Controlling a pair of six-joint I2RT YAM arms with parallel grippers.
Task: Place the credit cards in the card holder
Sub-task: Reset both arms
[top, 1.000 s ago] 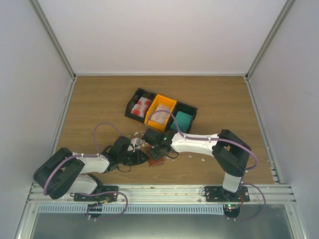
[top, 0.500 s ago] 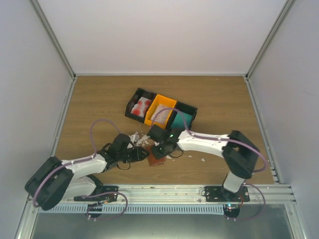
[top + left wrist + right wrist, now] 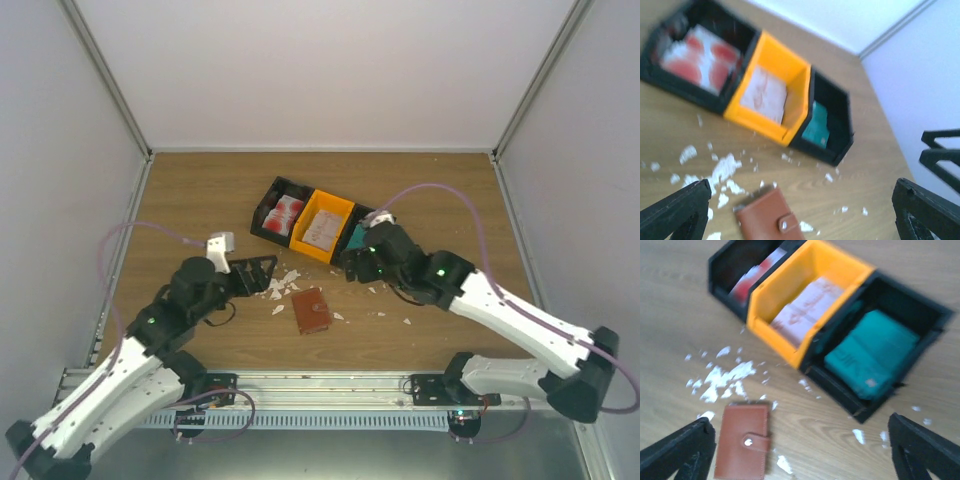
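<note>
The card holder, a brown leather wallet, lies shut and snapped on the wood, also in the wrist views. Credit cards sit in three joined trays: red-blotched white ones in the left black tray, pale beige ones in the orange tray, teal ones in the right black tray. My left gripper hangs open and empty to the wallet's left. Up and to the wallet's right, my right gripper is open and empty by the teal tray.
White crumbled scraps litter the wood between the trays and the wallet, with a few more to its right. White walls close in the table on three sides.
Both grippers were shut low at the wallet; they have opened, let it go, risen and drawn apart, left arm leftwards and right arm rightwards. The wallet now lies alone.
</note>
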